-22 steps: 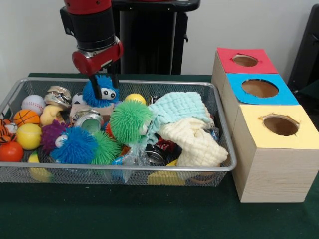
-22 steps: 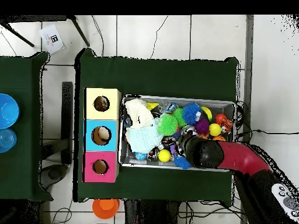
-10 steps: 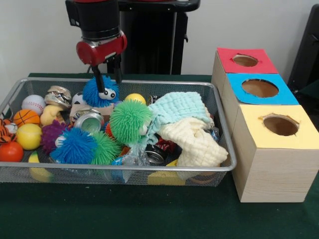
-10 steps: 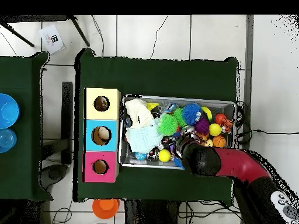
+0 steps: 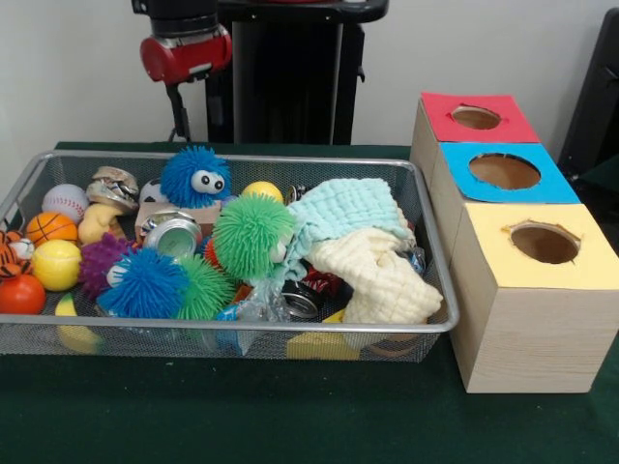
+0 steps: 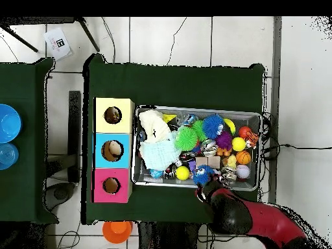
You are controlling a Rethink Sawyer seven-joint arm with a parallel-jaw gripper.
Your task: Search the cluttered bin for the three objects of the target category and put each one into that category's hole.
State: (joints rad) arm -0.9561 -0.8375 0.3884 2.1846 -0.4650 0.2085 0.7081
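My gripper (image 5: 195, 114) hangs open above the back rim of the wire bin (image 5: 242, 328), with nothing between its fingers. Right below it, a blue furry toy with googly eyes (image 5: 193, 177) rests in the bin among the clutter. In the overhead view that toy (image 6: 202, 174) lies by the bin's lower edge, with the red arm (image 6: 249, 217) just outside it. A green furry ball (image 5: 250, 232), another blue furry ball (image 5: 145, 283) and a purple one (image 5: 100, 261) lie nearer the front.
Beside the bin stand three wooden boxes with holes: red top (image 5: 513, 126), blue top (image 5: 455, 159), yellow top (image 5: 493, 251). A light blue cloth (image 5: 348, 208) and a cream cloth (image 5: 377, 275) cover the bin's right half. Balls (image 5: 56, 264) and crushed cans (image 5: 174, 232) fill the left.
The gripper has moved back and slightly up from around the blue googly-eyed toy, leaving it in the bin. In the overhead view the arm has drawn back past the bin's edge.
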